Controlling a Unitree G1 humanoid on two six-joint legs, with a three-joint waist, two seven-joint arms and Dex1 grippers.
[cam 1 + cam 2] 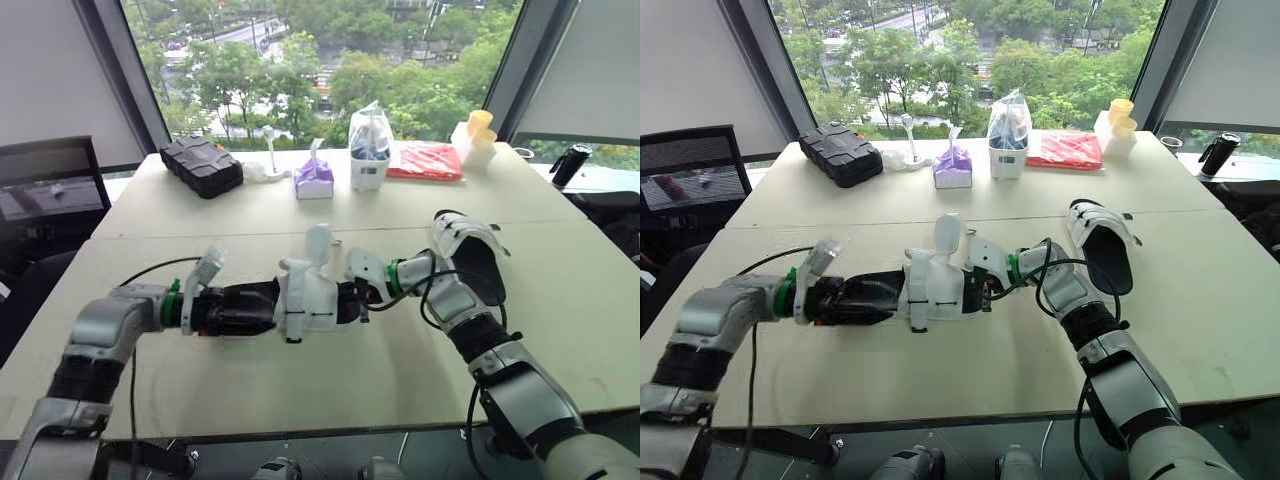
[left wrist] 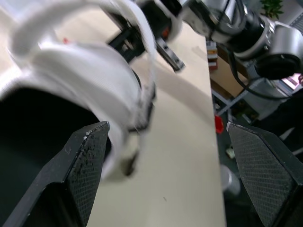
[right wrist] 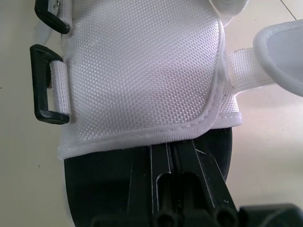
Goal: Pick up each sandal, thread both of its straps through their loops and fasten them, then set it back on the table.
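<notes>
Sandal (image 1: 305, 300) at mid table (image 1: 300, 400), between both grippers: black sole, white woven-mesh upper with a stitched hem, rectangular black plastic loops (image 3: 40, 85) on webbing tabs. Right gripper (image 3: 177, 146) fingers close together, lying over the sole with the tips under the hem. Left gripper (image 2: 165, 130) has its diamond-textured fingers spread wide, the heel beside one and nothing clamped. Second sandal (image 1: 470, 250) lies flat by the right arm.

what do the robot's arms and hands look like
The left arm and right arm have silver-grey shells with black ribbed sections. Each has a green ring at the wrist and a loose black cable outside. The left hand has two black wedge-shaped fingers with cross-hatched pads. The right hand is black too.
</notes>
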